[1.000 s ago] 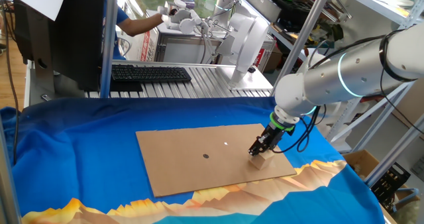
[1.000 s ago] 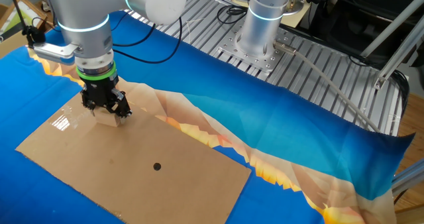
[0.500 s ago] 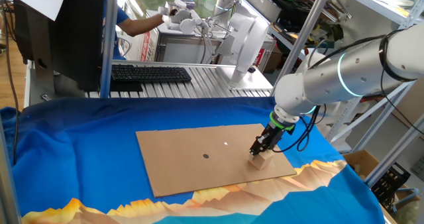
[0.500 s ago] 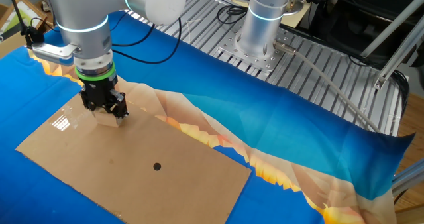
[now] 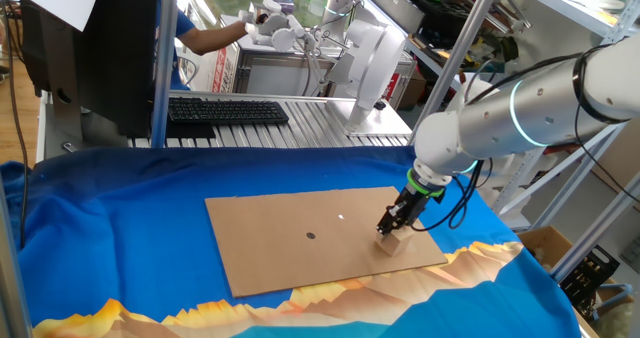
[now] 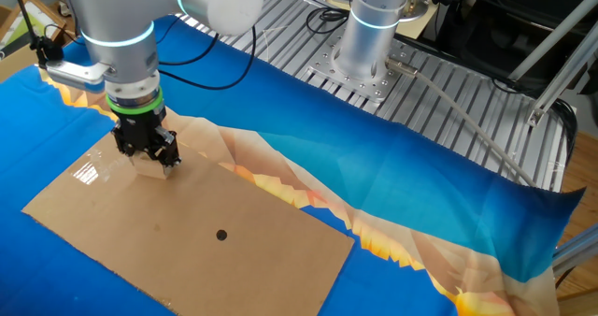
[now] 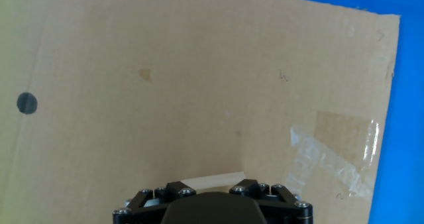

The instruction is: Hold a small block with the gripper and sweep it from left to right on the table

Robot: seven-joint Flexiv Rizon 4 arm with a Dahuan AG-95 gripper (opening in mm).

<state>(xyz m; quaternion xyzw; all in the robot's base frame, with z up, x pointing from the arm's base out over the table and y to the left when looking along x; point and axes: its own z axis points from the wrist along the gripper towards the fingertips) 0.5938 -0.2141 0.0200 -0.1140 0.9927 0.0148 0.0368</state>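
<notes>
Blue cloth with orange-yellow mountain print drapes the table, and a brown cardboard sheet lies flat on it, marked with one small black dot. Right of centre in one fixed view, the gripper pinches the small block, a plain light tan wooden cube resting on the sheet near its right edge. No writing is readable anywhere. A strip of clear tape shines on the cardboard.
</notes>
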